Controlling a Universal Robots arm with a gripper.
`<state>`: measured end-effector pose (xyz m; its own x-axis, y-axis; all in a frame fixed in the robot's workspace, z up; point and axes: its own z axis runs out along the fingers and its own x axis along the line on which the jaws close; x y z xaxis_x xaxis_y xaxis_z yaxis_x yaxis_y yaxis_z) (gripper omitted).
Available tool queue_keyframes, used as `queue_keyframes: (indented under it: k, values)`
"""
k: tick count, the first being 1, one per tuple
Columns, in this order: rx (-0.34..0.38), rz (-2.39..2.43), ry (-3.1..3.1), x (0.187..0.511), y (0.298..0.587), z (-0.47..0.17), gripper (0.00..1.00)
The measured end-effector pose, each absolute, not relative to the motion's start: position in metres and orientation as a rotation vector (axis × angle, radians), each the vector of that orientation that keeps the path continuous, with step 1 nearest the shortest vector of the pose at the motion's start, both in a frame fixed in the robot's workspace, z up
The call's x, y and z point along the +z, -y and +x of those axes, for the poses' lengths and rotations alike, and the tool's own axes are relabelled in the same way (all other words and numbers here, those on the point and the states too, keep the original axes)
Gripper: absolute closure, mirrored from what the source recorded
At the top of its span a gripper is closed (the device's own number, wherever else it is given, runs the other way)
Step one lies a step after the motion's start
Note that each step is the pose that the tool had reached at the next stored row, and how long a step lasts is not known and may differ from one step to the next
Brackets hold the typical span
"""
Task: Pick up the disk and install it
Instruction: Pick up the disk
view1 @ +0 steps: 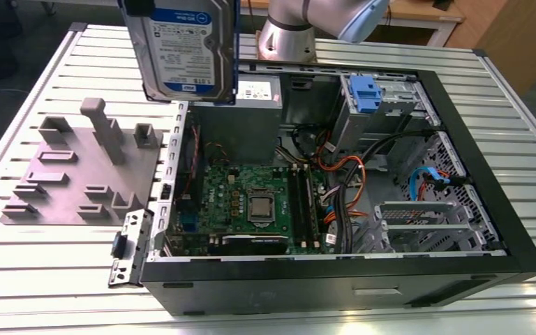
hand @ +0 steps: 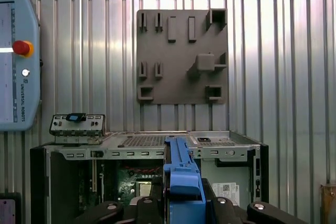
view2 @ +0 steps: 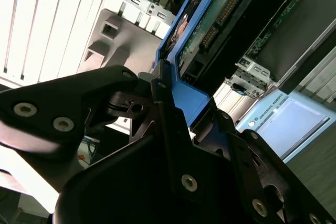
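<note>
exterior view: disk (view1: 182, 49) aloft near open case (view1: 343, 278), motherboard (view1: 240, 192) and cables (view1: 340, 166) inside

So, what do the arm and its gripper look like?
The arm is a round silver-grey tube with a pale blue-grey joint cap. The gripper is black, built from flat, angular linked plates that are joined by round silver screws.

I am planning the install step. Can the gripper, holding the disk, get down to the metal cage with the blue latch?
Probably yes. The gripper holds the disk above the open case, and nothing stands over the cage; orange cables lie beside it.
</note>
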<state>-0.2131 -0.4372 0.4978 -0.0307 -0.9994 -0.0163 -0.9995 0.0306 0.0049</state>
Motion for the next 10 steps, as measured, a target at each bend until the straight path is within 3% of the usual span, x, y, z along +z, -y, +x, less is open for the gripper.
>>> queue_keyframes:
  k: [10]
  values:
    - [0.023, -2.181, -2.249, 0.498, 0.437, -0.199, 0.63]
